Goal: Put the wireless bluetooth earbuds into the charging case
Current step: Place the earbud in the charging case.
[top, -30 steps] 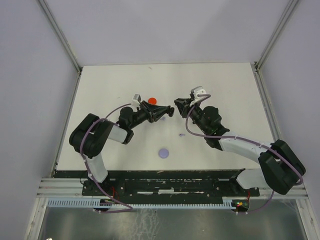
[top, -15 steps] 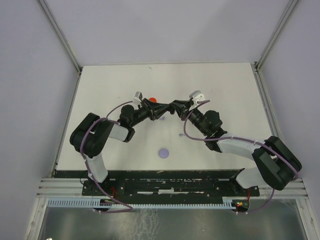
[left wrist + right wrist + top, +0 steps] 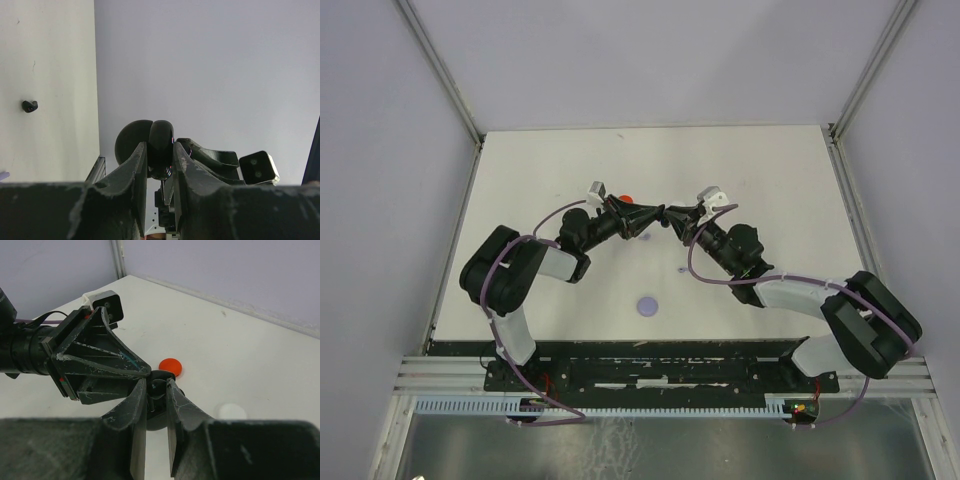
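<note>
The white surface [image 3: 770, 200] carries both arms, which meet nose to nose above its middle. The left tool [image 3: 159, 157] is pressed in on the black charging case [image 3: 160, 137] and pinches it between both fingers, lifted off the surface. From the left wrist the case shows as two rounded lobes side by side. Its inside faces away from every camera, so I cannot tell what it holds, if anything.

The right tool [image 3: 156, 390] has its fingers drawn nearly together on a small dark piece [image 3: 157, 386], right against the case. Black on black, the piece cannot be told from the case's edge, and its shape is hidden by the fingers.

Three coin-like discs lie flat on the surface. A lavender disc [image 3: 646, 305] sits near the arm bases, a red disc [image 3: 170, 366] just beyond the two tools, and a white disc [image 3: 230, 411] to the side, pale and hard to pick out against the surface.

One black earbud [image 3: 30, 106] lies alone on the surface, well apart from the case. A tiny lavender bit [image 3: 680, 268] lies below the right tool, too small to identify.
</note>
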